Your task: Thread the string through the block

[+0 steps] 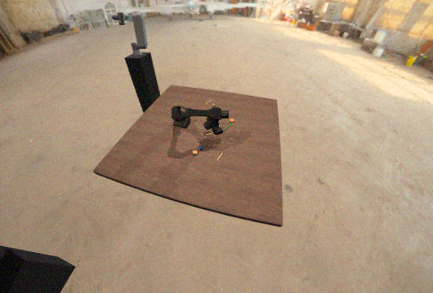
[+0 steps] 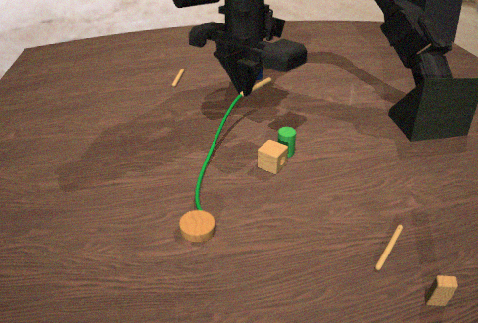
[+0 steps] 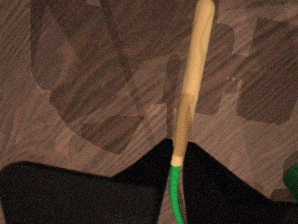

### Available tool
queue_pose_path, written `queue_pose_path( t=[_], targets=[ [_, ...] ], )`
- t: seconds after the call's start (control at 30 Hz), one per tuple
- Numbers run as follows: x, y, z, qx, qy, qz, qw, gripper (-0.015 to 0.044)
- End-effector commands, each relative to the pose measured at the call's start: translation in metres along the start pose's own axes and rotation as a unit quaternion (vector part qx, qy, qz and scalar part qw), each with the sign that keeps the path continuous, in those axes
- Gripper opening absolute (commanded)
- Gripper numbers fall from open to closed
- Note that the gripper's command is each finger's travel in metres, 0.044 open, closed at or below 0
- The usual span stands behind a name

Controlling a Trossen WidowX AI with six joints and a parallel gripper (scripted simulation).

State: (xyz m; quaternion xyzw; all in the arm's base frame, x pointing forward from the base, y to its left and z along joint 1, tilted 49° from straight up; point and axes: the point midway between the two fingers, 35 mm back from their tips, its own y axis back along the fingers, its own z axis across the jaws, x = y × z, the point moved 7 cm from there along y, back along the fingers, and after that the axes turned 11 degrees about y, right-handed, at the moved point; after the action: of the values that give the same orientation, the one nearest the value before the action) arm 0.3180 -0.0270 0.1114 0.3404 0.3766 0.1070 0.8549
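On the left of the exterior view, a loose stick (image 2: 178, 77) is seen lying on the tabletop (image 1: 248, 181) (image 2: 122, 278), well apart from the work. Nearer the camera the wooden button (image 1: 232, 120) (image 2: 197, 225) is seen lying flat, with the green string (image 1: 229, 126) (image 2: 212, 151) (image 3: 174, 192) fixed to it and rising in a soft curve. At the string's upper end the stick on the string (image 2: 261, 84) (image 3: 196, 65) is clamped between the fingertips of the gripper (image 2: 246, 93) (image 3: 177, 148), close to the joint with the string, its far end left free. It is judged to be light, stiff and smooth, while the string is limp and can only be pulled. A hold near the string end leaves a long tip for threading, but the stick might be pivoted or slipped if the hole's edge were struck. Once through, it would best be taken by the emerged tip.

Further right stands the block with the hole (image 2: 272, 157), its opening visible on the right-hand side, just beside a green cylinder (image 2: 288, 141) by which that side may be crowded. At the far right a second loose stick (image 2: 389, 248) and a small wooden block (image 2: 442, 291) are seen.
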Motion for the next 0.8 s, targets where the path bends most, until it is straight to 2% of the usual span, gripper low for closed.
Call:
queue_pose_path(
  t=[0.0, 0.57, 0.77],
  targets=[
    [0.0002, 0.0083, 0.0017, -0.001, -0.005, 0.004, 1.000, 0.0000],
    [-0.0003, 0.0117, -0.0004, -0.001, 0.003, 0.000, 1.000, 0.0000],
    [0.0044, 0.0125, 0.0022, -0.001, 0.097, 0.000, 0.995, 0.0000]
  ],
)
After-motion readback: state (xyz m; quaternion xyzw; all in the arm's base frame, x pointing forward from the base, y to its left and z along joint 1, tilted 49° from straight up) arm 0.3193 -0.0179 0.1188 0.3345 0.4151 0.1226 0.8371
